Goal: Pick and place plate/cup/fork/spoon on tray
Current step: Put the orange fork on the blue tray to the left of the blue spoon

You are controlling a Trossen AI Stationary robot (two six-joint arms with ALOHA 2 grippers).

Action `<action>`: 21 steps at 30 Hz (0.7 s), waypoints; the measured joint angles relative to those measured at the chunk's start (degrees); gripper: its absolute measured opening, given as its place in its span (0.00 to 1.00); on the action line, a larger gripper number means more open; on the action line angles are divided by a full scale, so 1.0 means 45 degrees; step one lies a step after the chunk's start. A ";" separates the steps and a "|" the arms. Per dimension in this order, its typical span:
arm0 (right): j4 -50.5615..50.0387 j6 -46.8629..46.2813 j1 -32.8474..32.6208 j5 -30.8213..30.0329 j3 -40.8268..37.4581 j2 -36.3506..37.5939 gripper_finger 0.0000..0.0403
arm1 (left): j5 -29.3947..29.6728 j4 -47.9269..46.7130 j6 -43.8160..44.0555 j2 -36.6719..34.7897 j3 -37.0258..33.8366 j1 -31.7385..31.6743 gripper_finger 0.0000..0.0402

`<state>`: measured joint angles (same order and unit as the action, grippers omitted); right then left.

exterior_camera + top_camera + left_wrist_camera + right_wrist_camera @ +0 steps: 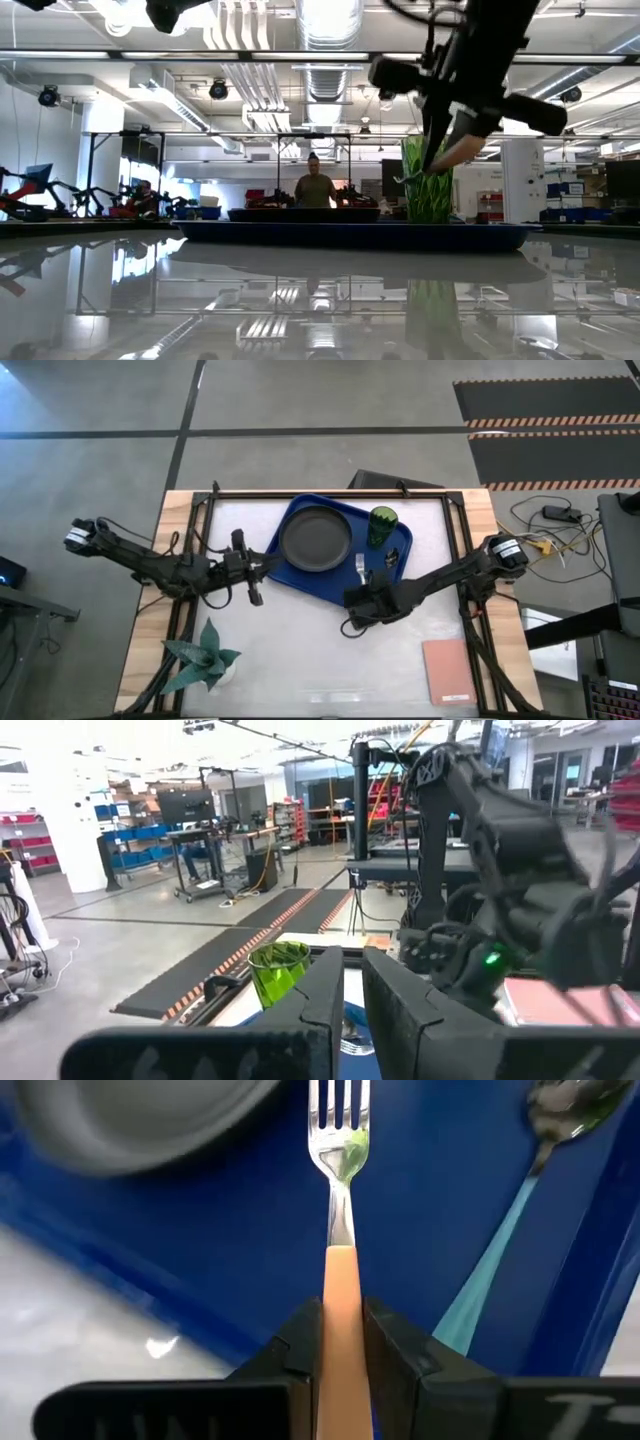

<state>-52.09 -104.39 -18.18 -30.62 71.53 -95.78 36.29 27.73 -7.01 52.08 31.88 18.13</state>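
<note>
The blue tray [392, 565] lies at the table's far middle. On it are the dark plate [316, 538], the green cup [381, 525] and the teal-handled spoon [500, 1230], which lies flat near the tray's right rim. My right gripper [362, 590], at the tray's near edge, is shut on the orange-handled fork [361, 568]. The fork's tines [340, 1105] reach out over the tray. My left gripper [265, 565] is shut and empty at the tray's left edge. Its fingers [330, 995] point toward the cup [278, 965]. My right gripper pinches the fork's orange handle [342, 1295] between its two fingers, which lie along the handle. It comes from the table's right side, slanting down. The fork is lifted clear above the tray, and its tines [405, 180] tilt down and away from the gripper.
A pale teal spiky plant [205, 655] stands at the near left corner. A pink pad [447, 672] lies at the near right. The table's frame rails run along both sides. A person [316, 185] stands in the room far behind the table.
</note>
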 joint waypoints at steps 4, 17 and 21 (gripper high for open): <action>0.0091 -0.0488 0.0208 -0.0157 -0.0353 -0.0031 0.11 | -0.0005 -0.0075 0.0034 -0.0073 0.0000 0.0000 0.06; 0.1436 -0.0029 0.0942 -0.0785 -0.1175 -0.0594 0.12 | -0.0023 -0.0221 0.0039 -0.0005 -0.0015 0.0000 0.06; 0.1868 0.0172 0.0997 -0.0753 -0.1175 -0.1041 0.12 | -0.0034 -0.0294 0.0044 -0.0027 -0.0030 0.0005 0.06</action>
<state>-43.69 -103.61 -13.69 -34.01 66.24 -100.46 36.14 26.40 -6.81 51.95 31.75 18.15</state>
